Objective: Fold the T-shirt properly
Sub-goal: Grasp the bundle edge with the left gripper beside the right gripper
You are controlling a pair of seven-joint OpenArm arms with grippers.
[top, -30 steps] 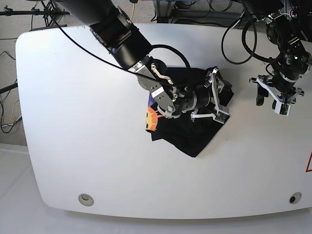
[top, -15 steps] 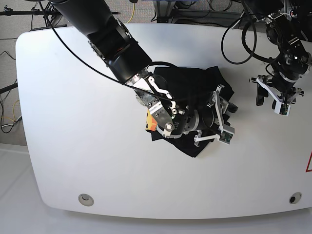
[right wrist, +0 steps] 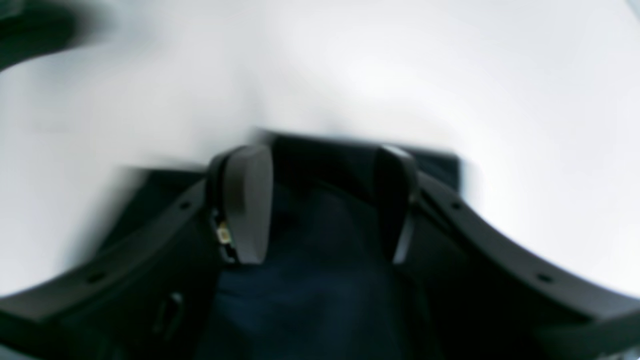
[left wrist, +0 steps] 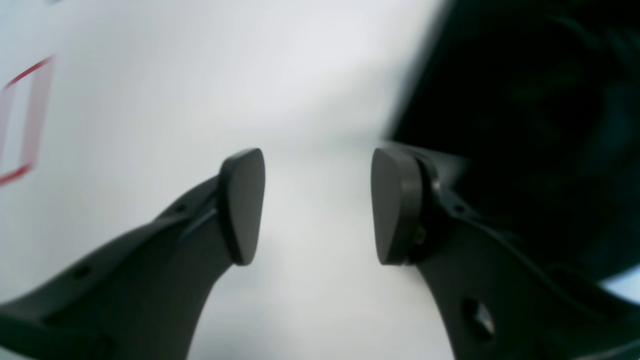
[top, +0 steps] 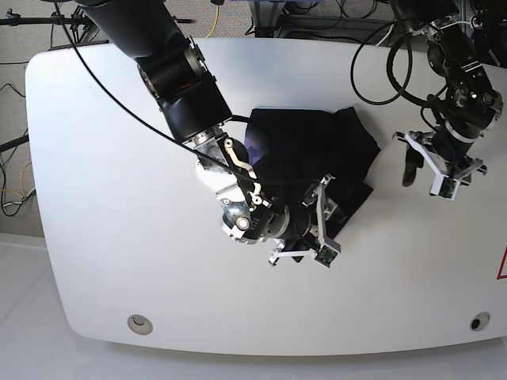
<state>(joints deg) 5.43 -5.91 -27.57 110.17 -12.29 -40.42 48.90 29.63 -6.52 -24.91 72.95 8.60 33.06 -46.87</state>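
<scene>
The T-shirt (top: pixel 313 146) lies bunched, folding unfinished; the right tool (top: pixel 303 229), spread, straddles its hem; the left tool (top: pixel 428 168) hangs spread, empty.

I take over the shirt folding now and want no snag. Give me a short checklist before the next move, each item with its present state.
1. Left tool open and empty, over bare table: ok.
2. Left tool clear of the T-shirt: ok.
3. Right tool open: ok.
4. Right tool gripping fabric: cannot tell; cloth lies between its fingers, view blurred.
5. T-shirt flat and neatly folded: not ok, bunched.
6. T-shirt fully on the table: ok.
</scene>
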